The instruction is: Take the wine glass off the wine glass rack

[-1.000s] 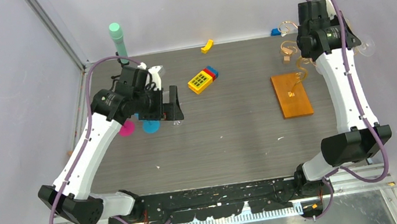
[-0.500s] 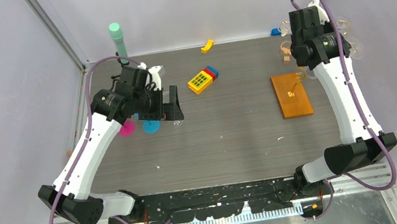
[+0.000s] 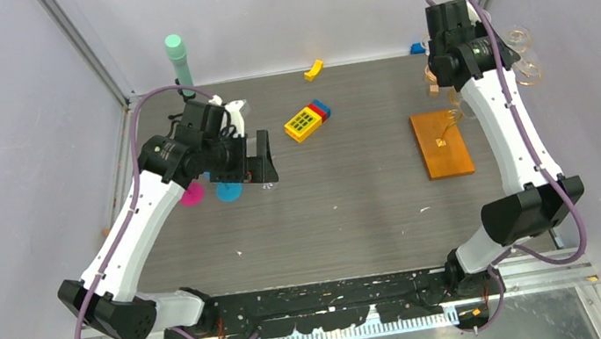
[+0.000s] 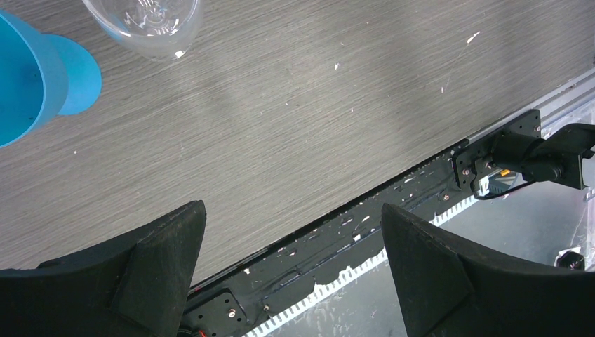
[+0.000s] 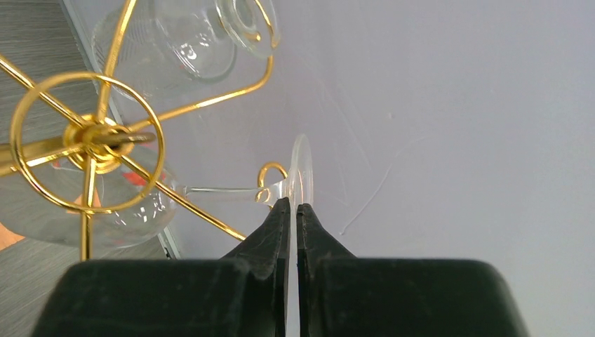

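The wine glass (image 5: 303, 165) hangs on the wine glass rack (image 5: 95, 137), its stem caught in a gold hook. The right gripper (image 5: 292, 205) pinches the foot's rim, likely to slide it free. The left gripper (image 4: 291, 210) gapes empty above the tabletop (image 4: 281, 105).

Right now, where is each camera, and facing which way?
Top external: overhead behind, looking down on the table; both arms show.
Left wrist: on left arm, facing down at a blue cup; open jaws show.
Right wrist: on right arm, facing the wine glass rack; jaws pinch the wine glass.
Shared: top also shows the rack.
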You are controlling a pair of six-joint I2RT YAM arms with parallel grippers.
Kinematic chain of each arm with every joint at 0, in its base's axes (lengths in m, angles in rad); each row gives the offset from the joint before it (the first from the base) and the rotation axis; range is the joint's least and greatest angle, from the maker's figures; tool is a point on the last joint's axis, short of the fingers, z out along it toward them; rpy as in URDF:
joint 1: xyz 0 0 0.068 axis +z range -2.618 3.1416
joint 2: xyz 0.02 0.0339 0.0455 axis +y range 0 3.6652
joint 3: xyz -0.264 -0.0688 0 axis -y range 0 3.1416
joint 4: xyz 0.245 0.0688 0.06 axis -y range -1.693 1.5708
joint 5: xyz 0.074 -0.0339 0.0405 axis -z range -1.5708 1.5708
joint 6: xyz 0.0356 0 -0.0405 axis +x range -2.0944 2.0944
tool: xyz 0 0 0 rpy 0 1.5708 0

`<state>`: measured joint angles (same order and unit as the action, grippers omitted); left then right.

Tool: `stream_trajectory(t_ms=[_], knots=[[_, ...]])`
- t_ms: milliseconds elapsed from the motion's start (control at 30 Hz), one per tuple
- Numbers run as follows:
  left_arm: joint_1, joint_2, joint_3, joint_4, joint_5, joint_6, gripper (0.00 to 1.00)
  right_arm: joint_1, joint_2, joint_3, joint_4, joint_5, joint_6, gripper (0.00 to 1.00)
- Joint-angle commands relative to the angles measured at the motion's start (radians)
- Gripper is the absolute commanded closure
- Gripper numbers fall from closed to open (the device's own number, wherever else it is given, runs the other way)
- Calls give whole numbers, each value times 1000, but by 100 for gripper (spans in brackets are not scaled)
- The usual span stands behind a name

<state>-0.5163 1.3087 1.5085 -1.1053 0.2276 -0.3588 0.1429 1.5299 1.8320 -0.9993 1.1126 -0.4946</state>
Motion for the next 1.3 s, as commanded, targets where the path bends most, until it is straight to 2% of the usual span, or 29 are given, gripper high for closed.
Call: stream_trajectory(t_ms=[0, 533, 800, 1267], knots=[[-2, -13, 8, -2, 2, 5, 2, -3, 41, 80, 96, 8, -31, 100], [-2, 0, 12, 0, 3, -2, 2, -115, 94, 131, 122, -21, -13, 100], [-2, -5, 5, 2, 4, 2, 2, -190, 42, 77, 91, -49, 56, 100], [-2, -26, 1, 9, 23, 4, 2, -198, -104, -29, 51, -18, 91, 100]])
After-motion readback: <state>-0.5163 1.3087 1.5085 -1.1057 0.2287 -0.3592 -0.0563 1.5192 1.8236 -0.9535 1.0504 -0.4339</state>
